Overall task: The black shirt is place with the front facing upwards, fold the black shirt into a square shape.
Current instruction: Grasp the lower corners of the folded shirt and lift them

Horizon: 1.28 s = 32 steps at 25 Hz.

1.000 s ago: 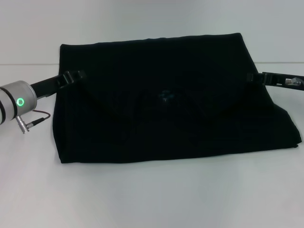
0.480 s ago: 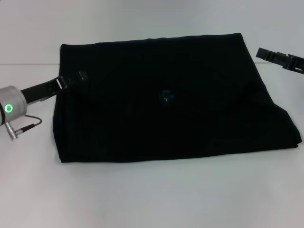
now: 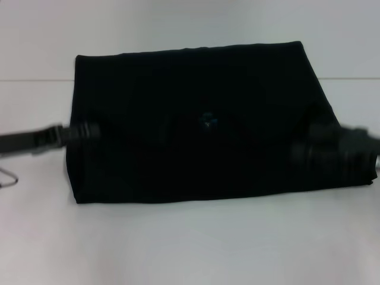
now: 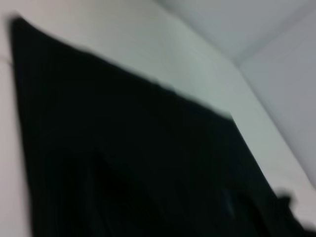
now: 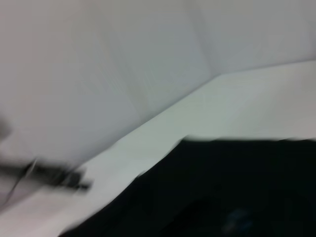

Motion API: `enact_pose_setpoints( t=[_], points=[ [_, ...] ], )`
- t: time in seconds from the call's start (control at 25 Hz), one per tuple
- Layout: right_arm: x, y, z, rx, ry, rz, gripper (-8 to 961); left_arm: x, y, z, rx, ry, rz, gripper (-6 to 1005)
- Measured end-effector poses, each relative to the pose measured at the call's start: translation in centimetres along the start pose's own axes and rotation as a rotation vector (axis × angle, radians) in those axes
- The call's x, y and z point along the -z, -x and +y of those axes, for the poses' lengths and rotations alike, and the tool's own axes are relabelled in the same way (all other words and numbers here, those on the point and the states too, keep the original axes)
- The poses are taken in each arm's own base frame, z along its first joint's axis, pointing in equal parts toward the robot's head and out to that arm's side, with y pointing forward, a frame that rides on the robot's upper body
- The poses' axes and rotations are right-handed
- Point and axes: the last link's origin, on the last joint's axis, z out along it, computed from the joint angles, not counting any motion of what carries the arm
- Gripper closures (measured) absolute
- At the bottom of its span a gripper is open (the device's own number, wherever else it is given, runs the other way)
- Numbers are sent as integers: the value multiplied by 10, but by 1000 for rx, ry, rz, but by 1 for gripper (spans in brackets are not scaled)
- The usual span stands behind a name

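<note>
on the white bench [image 3: 190, 243] the black shirt [image 3: 196, 119] is lying part-folded; left hand [image 3: 89, 130] and right hand [image 3: 323, 148] are hovering at its side edges, grip unclear. pinching both layers evenly is looking wise.

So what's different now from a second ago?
Both arms have moved toward the near part of the black shirt. The left gripper slid nearer along the shirt's left edge; the right gripper, half a second ago clear off to the side, now hovers over the right edge. The shirt's outline hasn't changed on the table.
</note>
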Motion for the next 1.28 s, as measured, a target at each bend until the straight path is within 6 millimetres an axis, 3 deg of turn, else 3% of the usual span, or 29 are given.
enact_pose_setpoints(
  t=[0.16, 0.36, 0.68, 1.0, 1.28],
  points=[
    [-3, -22, 21, 90, 93, 46, 14, 7, 6, -1, -41, -6, -67, 191],
    [-11, -36, 32, 113, 134, 82, 15, -1, 15, 0, -71, -22, -118, 192],
    [-13, -37, 36, 105, 154, 91, 16, -12, 17, -1, -95, -63, -140, 193],
    [-13, -38, 37, 97, 162, 93, 19, -8, 15, -9, -95, -114, -110, 195],
    [-13, -41, 38, 87, 165, 94, 29, -14, 26, -1, -98, -65, -176, 196]
  ],
)
